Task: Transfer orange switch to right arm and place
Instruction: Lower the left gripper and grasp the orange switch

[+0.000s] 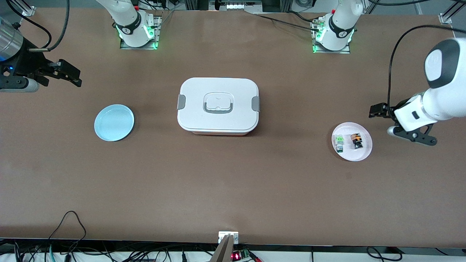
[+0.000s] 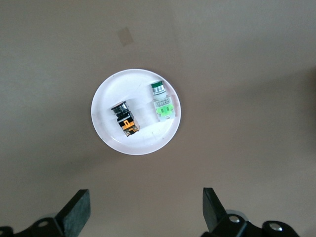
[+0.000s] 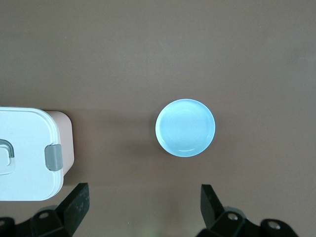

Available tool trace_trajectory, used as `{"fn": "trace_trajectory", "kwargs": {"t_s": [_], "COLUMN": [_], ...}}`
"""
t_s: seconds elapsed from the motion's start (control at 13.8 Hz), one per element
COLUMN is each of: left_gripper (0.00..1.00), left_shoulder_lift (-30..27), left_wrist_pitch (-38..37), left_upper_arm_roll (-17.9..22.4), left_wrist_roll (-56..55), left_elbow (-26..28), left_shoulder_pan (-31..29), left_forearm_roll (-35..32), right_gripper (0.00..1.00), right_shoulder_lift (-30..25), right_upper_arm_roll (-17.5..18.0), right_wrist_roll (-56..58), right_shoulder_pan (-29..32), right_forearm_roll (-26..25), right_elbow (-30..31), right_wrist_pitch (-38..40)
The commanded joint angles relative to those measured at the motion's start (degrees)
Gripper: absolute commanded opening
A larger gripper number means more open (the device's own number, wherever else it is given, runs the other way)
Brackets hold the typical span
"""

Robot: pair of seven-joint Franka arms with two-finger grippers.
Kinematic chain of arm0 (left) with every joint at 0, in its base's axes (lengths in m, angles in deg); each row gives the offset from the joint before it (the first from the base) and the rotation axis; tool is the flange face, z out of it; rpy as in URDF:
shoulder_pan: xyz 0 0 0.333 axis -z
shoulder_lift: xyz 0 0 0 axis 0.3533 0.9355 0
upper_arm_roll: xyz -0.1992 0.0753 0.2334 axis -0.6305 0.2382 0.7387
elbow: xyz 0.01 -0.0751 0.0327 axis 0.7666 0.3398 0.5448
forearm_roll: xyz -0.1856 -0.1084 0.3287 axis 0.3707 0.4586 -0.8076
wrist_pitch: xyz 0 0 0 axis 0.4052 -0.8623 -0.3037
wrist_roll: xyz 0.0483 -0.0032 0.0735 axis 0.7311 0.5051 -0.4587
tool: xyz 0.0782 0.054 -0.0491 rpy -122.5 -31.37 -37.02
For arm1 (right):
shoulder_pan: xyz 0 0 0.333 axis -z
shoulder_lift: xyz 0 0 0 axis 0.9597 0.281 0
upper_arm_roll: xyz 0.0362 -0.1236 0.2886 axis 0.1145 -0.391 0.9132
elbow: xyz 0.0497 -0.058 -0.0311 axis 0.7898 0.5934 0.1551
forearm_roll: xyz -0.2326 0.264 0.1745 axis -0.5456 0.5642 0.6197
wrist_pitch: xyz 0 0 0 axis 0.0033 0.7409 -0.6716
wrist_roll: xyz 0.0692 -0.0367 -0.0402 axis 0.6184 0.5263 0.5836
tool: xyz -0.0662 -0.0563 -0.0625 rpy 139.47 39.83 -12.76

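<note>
The orange switch lies on its side on a small white plate toward the left arm's end of the table. In the left wrist view the orange switch lies on the plate beside a green-and-white switch. My left gripper is open and empty, up in the air beside the plate, toward the table's end; its own view shows it apart from the plate. My right gripper is open and empty over the table near the right arm's end; it also shows in its own view.
A light blue plate lies toward the right arm's end and shows in the right wrist view. A closed white lunch box with grey clips stands at the table's middle, and its end shows in the right wrist view. The green-and-white switch shares the white plate.
</note>
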Motion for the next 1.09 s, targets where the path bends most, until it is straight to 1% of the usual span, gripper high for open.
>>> {"fn": "trace_trajectory", "kwargs": {"t_s": [0.0,0.15,0.29,0.44,0.51,0.58,0.73,0.87,1.02], "left_gripper": [1.0,1.0,1.0,1.0,1.0,1.0,1.0,1.0,1.0], "left_shoulder_lift": [0.7,3.9,6.8,9.7,10.5,11.6,12.8,13.1,13.1], "left_wrist_pitch": [9.9,16.0,22.8,28.0,31.1,33.0,33.3,34.6,37.8], "left_upper_arm_roll": [-1.3,-1.3,-1.4,-1.4,-1.4,-1.4,-1.5,-2.3,-2.3], "left_wrist_roll": [13.2,24.9,29.8,37.3,40.5,42.7,45.9,47.8,49.9], "left_elbow": [6.7,7.7,9.1,10.3,11.9,12.8,14.0,15.9,18.1], "left_shoulder_pan": [-1.9,-2.3,-3.1,-4.5,-5.1,-5.6,-5.8,-5.8,-5.9], "left_forearm_roll": [1.0,1.0,1.0,1.0,1.1,1.1,1.1,1.1,1.1], "right_gripper": [1.0,1.0,1.0,1.0,1.0,1.0,1.0,1.0,1.0], "right_shoulder_lift": [0.4,0.4,0.8,1.1,1.1,1.1,1.1,1.0,0.9], "right_upper_arm_roll": [0.1,0.0,0.0,0.0,0.0,-0.2,-0.3,-0.4,-0.4], "right_wrist_roll": [-0.3,-0.2,-0.2,-0.2,-0.2,-0.2,-0.2,-0.2,-0.3], "right_shoulder_pan": [0.0,0.1,0.0,0.1,0.2,0.2,0.3,0.3,0.3], "right_forearm_roll": [-0.7,-0.8,-0.8,-0.8,-0.8,-0.8,-0.8,-0.8,-0.8], "right_elbow": [0.0,0.0,0.2,0.8,0.8,0.8,0.9,0.9,0.9], "right_wrist_pitch": [0.9,1.2,1.3,1.4,1.5,1.5,1.5,1.5,1.5]}}
